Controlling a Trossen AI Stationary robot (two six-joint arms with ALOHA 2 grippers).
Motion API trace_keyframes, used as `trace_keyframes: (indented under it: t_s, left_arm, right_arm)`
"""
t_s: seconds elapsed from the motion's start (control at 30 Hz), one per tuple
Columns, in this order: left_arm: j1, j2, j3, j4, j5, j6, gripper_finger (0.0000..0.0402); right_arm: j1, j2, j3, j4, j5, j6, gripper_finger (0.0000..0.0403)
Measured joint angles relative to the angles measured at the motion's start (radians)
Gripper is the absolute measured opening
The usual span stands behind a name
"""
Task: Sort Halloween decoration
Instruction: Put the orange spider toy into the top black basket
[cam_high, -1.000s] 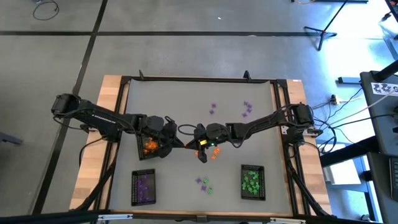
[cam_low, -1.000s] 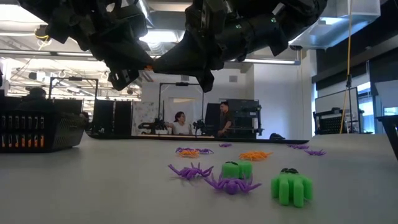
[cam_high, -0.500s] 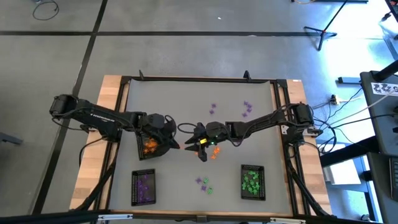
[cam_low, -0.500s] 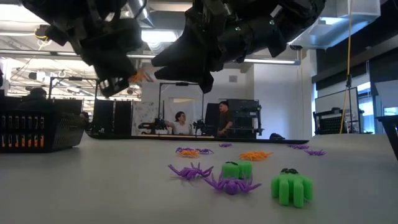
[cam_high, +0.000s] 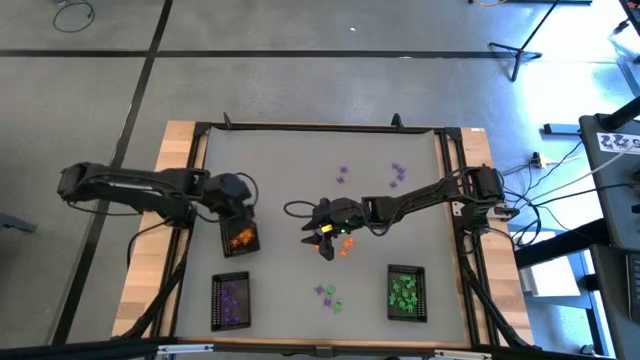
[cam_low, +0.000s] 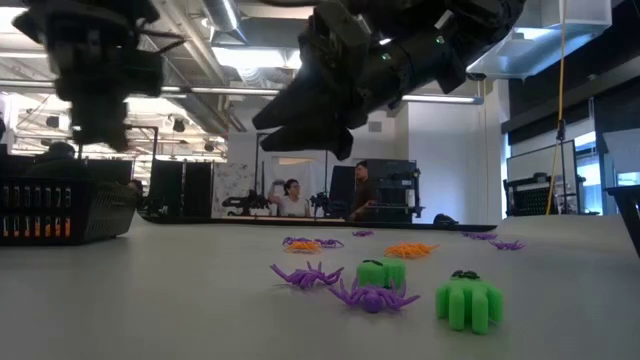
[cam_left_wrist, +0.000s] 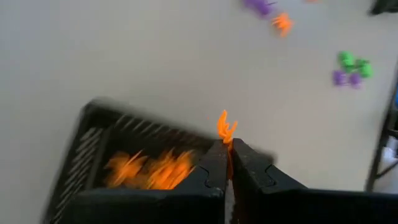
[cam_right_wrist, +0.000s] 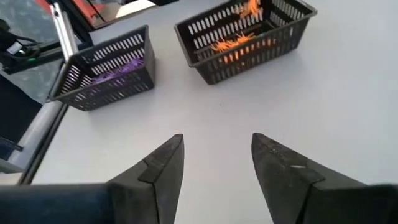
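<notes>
The orange tray (cam_high: 241, 237) holds orange trinkets. Above it, the left gripper (cam_left_wrist: 226, 155) is closed on one orange trinket (cam_left_wrist: 225, 127), which stands upright. Right of the tray, the right gripper (cam_right_wrist: 216, 158) is partly open and empty.

the overhead picture is evenly lit, with a pale bluish glare washing out the floor (cam_high: 590, 75) at the upper right. the tabletop (cam_high: 300, 170) looks flat grey with only faint shadows under the arms. in the low view, ceiling lights (cam_low: 250, 62) glow bright behind the arms, which show as dark silhouettes; the near green trinket (cam_low: 468, 298) is fairly sharp, the room beyond softer. the left wrist picture is smeared by motion blur, the orange pieces (cam_left_wrist: 149, 171) in the tray streaked. the right wrist picture is bright and crisp.
</notes>
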Motion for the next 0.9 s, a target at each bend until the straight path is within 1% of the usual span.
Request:
trace_keyframes:
  t_s: [0.07,0.13,0.27,0.4,0.5,0.6,0.67,0.73,0.8,0.9]
  left_arm:
    - [0.0,-0.045,0.0,-0.087,-0.027,-0.036,0.0]
    - [0.0,-0.073,0.0,-0.137,-0.041,-0.062,0.0]
    - [0.0,-0.085,0.0,-0.144,-0.046,-0.093,0.0005]
    - [0.0,-0.072,0.0,-0.144,-0.062,-0.137,0.0035]
    - [0.0,-0.074,0.001,-0.143,-0.073,-0.14,0.0052]
    - [0.0,-0.074,0.001,-0.147,-0.05,-0.139,0.0057]
    - [0.0,-0.074,0.001,-0.144,-0.013,-0.128,0.0057]
    - [0.0,-0.076,0.001,-0.129,0.026,-0.084,0.0058]
    - [0.0,-0.076,0.001,-0.096,0.084,-0.033,0.0058]
    - [-0.001,-0.074,0.001,0.018,0.166,0.018,0.0058]
  right_arm:
    - [0.0,0.0,0.0,-0.01,0.017,0.0,0.0188]
    - [0.0,0.0,0.0,-0.014,0.026,-0.004,0.0188]
    - [0.0,0.0,0.0,-0.014,0.049,-0.025,0.0188]
    - [0.0,0.0,0.0,-0.014,0.053,-0.026,0.0188]
    - [0.0,-0.001,0.0,-0.035,0.053,-0.026,0.0188]
    - [0.0,-0.02,0.006,-0.129,0.054,-0.024,0.0188]
    - [0.001,-0.052,0.021,-0.255,0.071,-0.005,0.0188]
    - [0.002,-0.081,0.044,-0.376,0.106,0.012,0.0187]
    - [0.011,-0.119,0.048,-0.493,0.134,0.025,0.0181]
    - [0.029,-0.166,0.051,-0.606,0.156,0.027,0.0168]
